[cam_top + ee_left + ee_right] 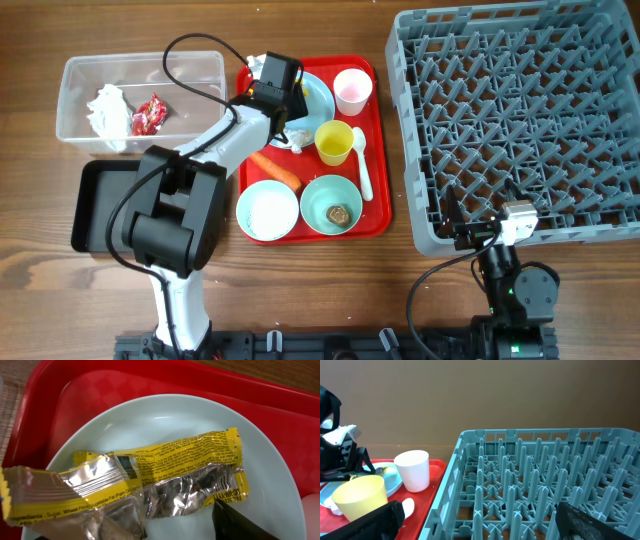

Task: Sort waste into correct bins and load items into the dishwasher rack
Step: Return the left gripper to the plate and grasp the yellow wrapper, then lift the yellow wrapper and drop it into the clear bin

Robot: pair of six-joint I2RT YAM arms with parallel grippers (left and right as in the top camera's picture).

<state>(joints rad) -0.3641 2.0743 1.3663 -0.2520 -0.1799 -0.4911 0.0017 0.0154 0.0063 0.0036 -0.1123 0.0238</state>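
Observation:
A torn yellow and silver wrapper point(165, 467) lies on the pale blue plate point(265, 465) at the back of the red tray. My left gripper point(290, 100) hangs low over it and is open; one dark finger point(235, 522) shows beside the wrapper's right end, and the other finger is hidden. The clear tub point(200, 70) holds a white tissue point(108, 112) and a red wrapper point(148, 114). My right gripper point(480, 525) is open at the near left corner of the grey rack point(520, 120), holding nothing.
The red tray point(375, 215) also carries a pink cup point(352, 90), a yellow cup point(334, 142), a white spoon point(362, 170), a carrot point(275, 170), a crumpled tissue point(285, 142) and two bowls, one with rice point(267, 210), one with a brown lump point(337, 214). A black tray point(100, 205) sits at the left.

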